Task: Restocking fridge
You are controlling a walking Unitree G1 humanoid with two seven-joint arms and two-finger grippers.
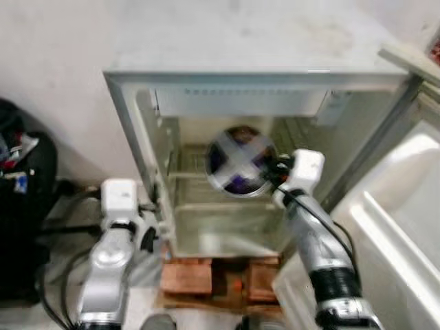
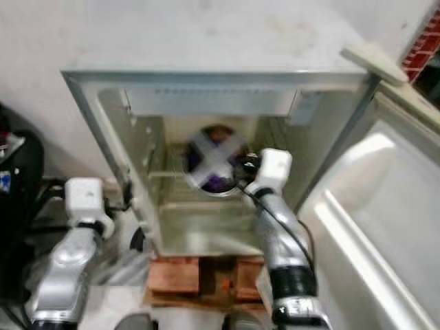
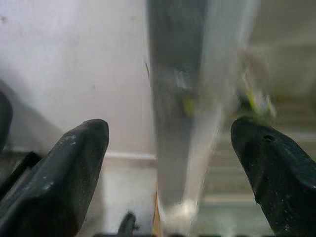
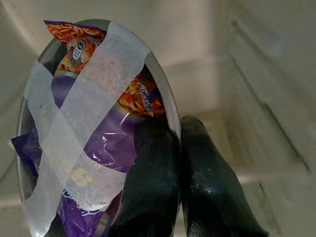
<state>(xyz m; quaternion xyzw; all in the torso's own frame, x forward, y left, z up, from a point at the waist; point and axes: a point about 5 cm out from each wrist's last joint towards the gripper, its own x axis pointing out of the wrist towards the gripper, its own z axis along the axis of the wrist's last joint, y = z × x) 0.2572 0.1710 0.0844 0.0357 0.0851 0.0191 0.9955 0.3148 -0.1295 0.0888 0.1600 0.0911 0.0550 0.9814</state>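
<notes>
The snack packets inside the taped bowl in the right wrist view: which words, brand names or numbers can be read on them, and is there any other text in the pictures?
Orange packet: curved white lettering, too blurred to read.
Round logo on the orange packet: too small to read.
Purple packet: pale mark like "9" or "G", uncertain.
Fridge, tape, bowl: no readable text.

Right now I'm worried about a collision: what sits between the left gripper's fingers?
In the left wrist view, the left gripper is open with the fridge's front edge between its fingers.

Shiny metal bowl (image 4: 29, 123), matt tape (image 4: 74, 133), glossy packets (image 4: 113, 143)
</notes>
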